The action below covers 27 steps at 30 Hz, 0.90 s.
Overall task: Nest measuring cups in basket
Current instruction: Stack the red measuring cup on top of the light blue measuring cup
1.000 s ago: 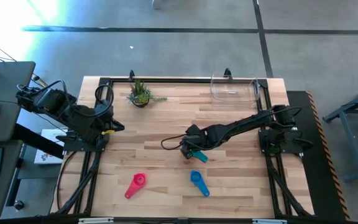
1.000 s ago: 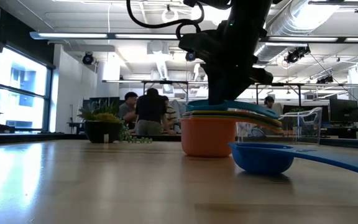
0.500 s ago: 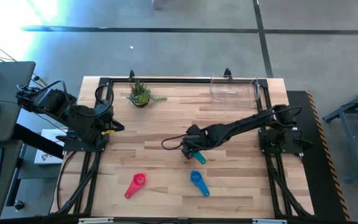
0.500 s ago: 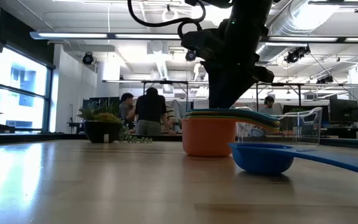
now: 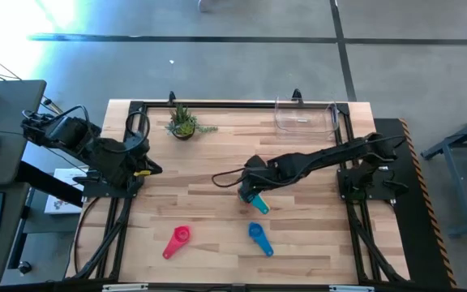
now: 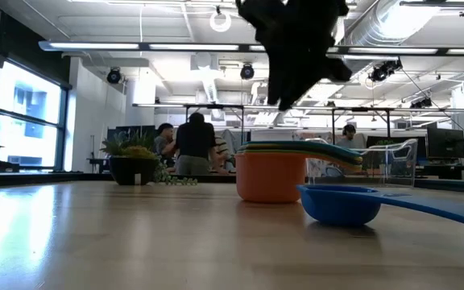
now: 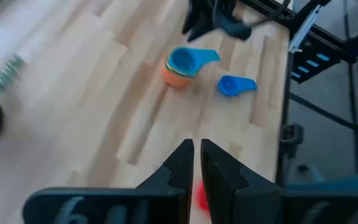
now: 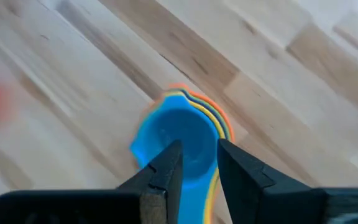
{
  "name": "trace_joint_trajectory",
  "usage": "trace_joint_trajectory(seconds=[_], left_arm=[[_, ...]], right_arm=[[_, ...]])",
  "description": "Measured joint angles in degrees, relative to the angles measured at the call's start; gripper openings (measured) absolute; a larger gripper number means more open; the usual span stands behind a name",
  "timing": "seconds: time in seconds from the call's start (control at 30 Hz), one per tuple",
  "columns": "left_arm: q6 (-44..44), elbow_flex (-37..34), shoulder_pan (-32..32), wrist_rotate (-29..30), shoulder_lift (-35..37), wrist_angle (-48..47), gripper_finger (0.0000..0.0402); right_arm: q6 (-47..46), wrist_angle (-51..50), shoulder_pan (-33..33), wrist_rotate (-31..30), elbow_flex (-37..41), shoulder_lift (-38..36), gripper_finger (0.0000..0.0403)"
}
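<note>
The right gripper, released and empty, is poised above the nested stack; the blue cup should be approached squarely next.

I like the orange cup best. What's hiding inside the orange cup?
More cups sit nested inside the orange cup. The teal cup is on top, and yellow and green rims peek out around it. Any cups deeper down are covered. The right gripper hangs above, empty.

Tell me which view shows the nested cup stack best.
The low view: the stack shows side-on, coloured rims layered above the orange-red cup. The right wrist view shows only its top; the high and left wrist views show it small.
</note>
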<state>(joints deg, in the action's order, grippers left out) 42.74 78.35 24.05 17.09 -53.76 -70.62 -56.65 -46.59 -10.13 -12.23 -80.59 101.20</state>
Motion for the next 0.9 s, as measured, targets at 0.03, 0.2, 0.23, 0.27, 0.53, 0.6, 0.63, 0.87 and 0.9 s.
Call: trace_joint_trajectory(seconds=[0.03, 0.2, 0.23, 0.27, 0.53, 0.6, 0.63, 0.87, 0.9], left_arm=[[1.09, 0.00, 0.00, -0.69, -0.28, 0.00, 0.0019], [3.70, 0.00, 0.02, -6.85, -1.61, -0.27, 0.0019], [3.70, 0.00, 0.02, -7.95, -1.82, -0.27, 0.0019], [3.70, 0.00, 0.02, -9.07, -2.13, -0.30, 0.0020], [4.13, -0.07, 0.07, -16.81, -4.03, -0.58, 0.0071], [5.18, -0.74, 0.07, -17.67, -4.42, -0.67, 0.0086], [5.30, -1.17, 0.07, -17.80, -4.69, -0.73, 0.0091], [10.61, -9.03, 1.17, -17.30, -5.53, 0.75, 0.0099], [11.85, -10.36, 1.34, -17.02, -5.56, 0.92, 0.0097]], right_arm=[[0.16, -0.44, 0.00, -0.42, -0.56, -0.52, 0.0092], [0.30, -2.10, -0.35, -2.43, -4.38, -2.09, 0.0092], [0.34, -2.76, -0.55, -2.85, -5.19, -2.27, 0.0092], [0.37, -3.16, -0.83, -3.35, -5.96, -2.33, 0.0092], [-1.90, -7.79, -4.08, -6.36, -12.47, -2.28, 0.0092], [-2.89, -9.07, -5.16, -8.07, -14.04, -2.28, 0.0092], [-3.46, -10.11, -5.69, -8.94, -14.73, -2.28, 0.0092], [-6.26, -20.54, -8.08, -13.96, -21.40, -2.22, 0.0092], [-6.37, -22.14, -8.17, -14.58, -22.45, -2.23, 0.0092]])
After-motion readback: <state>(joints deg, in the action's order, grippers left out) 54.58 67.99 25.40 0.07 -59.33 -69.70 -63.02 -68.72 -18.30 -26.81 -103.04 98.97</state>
